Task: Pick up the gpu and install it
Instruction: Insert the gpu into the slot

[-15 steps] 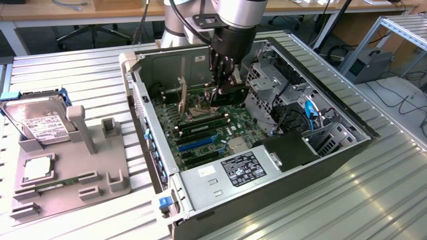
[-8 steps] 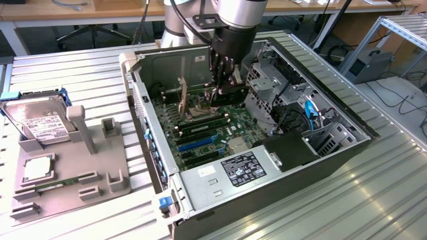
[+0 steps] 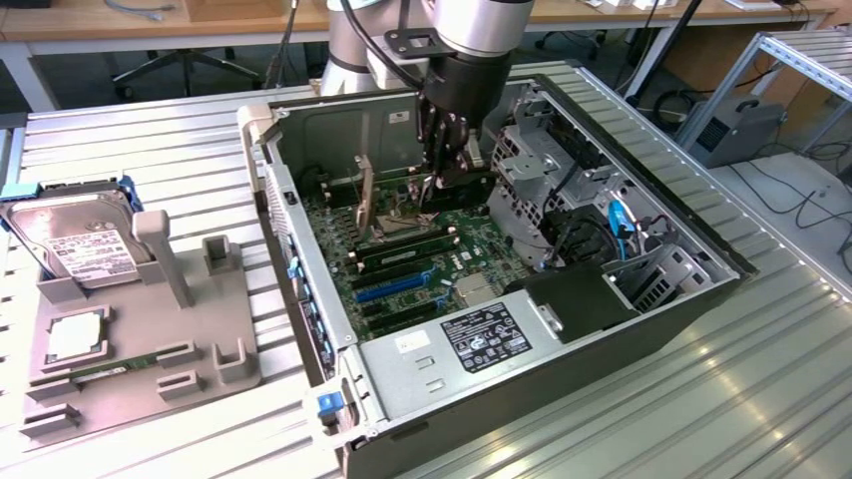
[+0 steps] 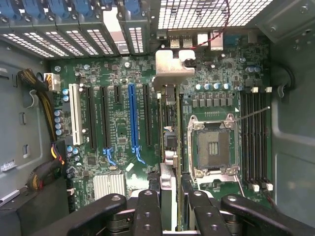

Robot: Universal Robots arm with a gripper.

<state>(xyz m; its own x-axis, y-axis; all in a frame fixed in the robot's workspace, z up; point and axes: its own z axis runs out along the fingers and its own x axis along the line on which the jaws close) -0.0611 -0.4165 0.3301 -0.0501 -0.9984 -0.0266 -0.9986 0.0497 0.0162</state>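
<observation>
the claw is closed on the gpu, held on edge inside the open computer case; the card hangs over the green motherboard, beside the blue slot. its metal bracket points toward the case's rear wall.

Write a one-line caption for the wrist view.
End effector holds the thin green gpu card with silvery metal bracket edge-on above the green motherboard, beside the blue expansion slot.

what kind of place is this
Probably a robotics lab or test workshop: an open computer case sits on a metal workbench, a gray parts fixture holds a hard drive, and desks stand behind.
</observation>
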